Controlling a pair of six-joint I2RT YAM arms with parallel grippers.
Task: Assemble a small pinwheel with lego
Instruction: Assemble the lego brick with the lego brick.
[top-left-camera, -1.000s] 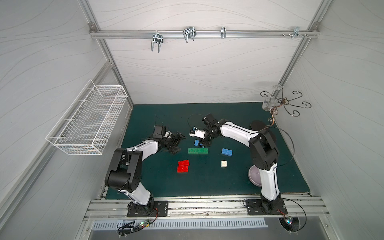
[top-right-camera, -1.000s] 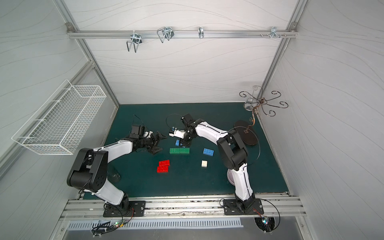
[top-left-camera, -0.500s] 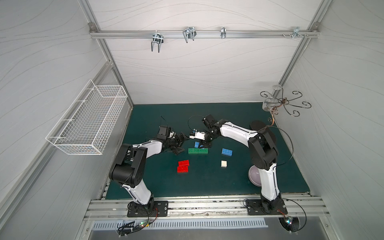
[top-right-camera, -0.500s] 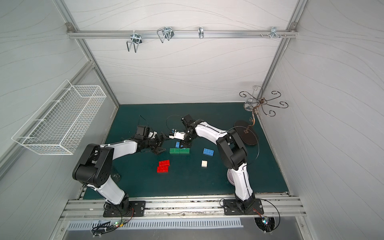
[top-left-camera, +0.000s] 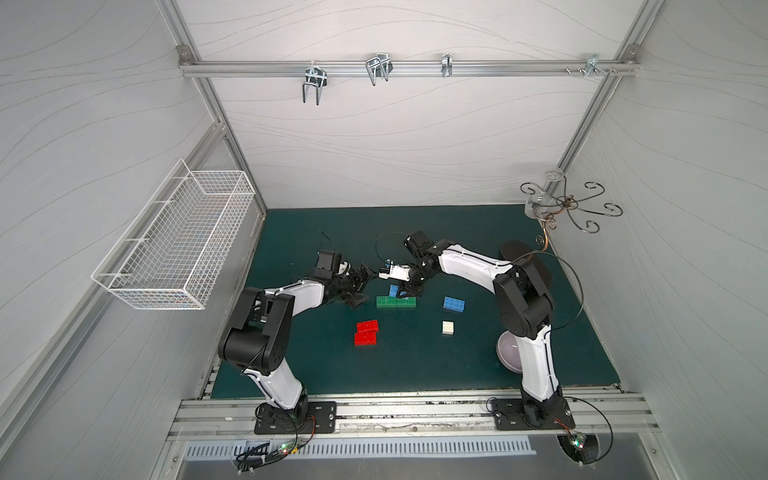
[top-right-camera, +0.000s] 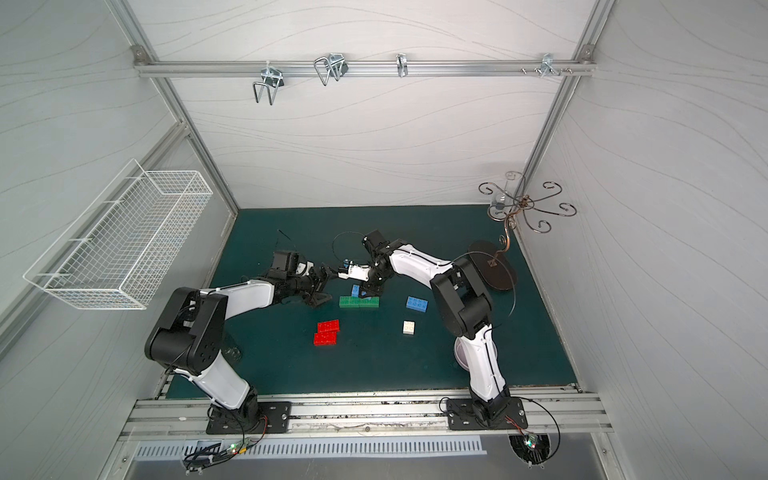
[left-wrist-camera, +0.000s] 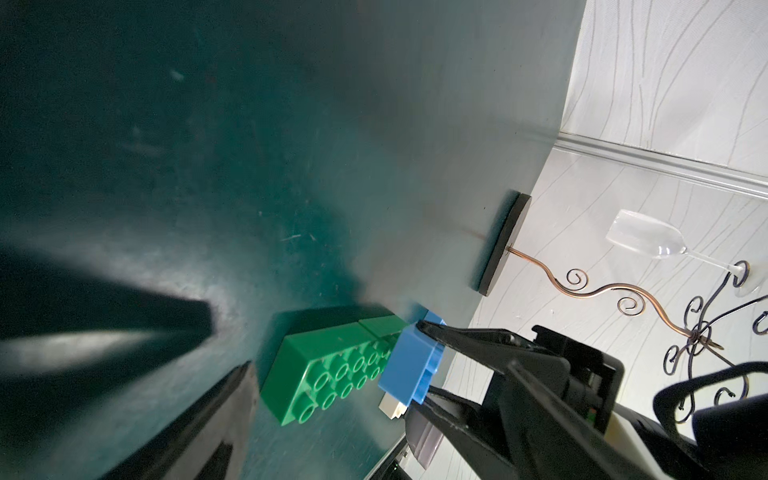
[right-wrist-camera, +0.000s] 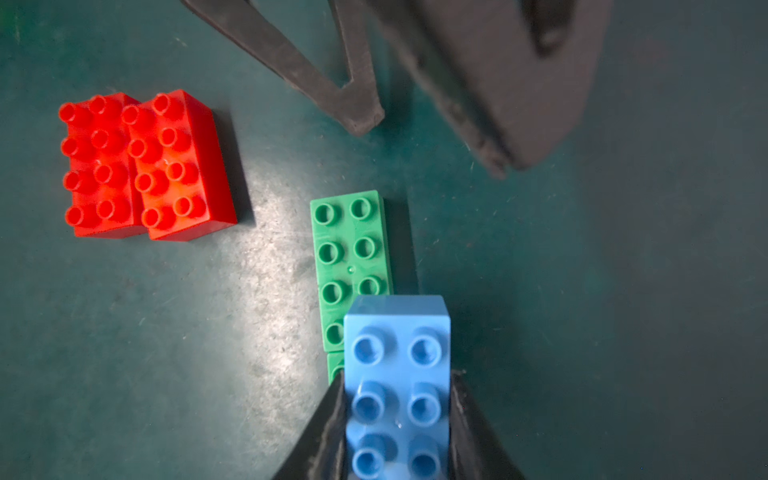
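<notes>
Clamping a blue brick (right-wrist-camera: 397, 332), the right gripper (right-wrist-camera: 397, 374) hovered over the end-to-end green bricks (top-left-camera: 395, 301). The left gripper (top-left-camera: 363, 284) sat beside them, jaws spread. The next move likely called for aligning the studs and pressing down.

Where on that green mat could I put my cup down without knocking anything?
The widest bare patch of the mat lies between the red bricks, the white brick and the front rail. The strip by the back wall is free too. The middle is crowded: the left gripper and the right gripper, holding a blue brick, stand at the green bricks.
</notes>
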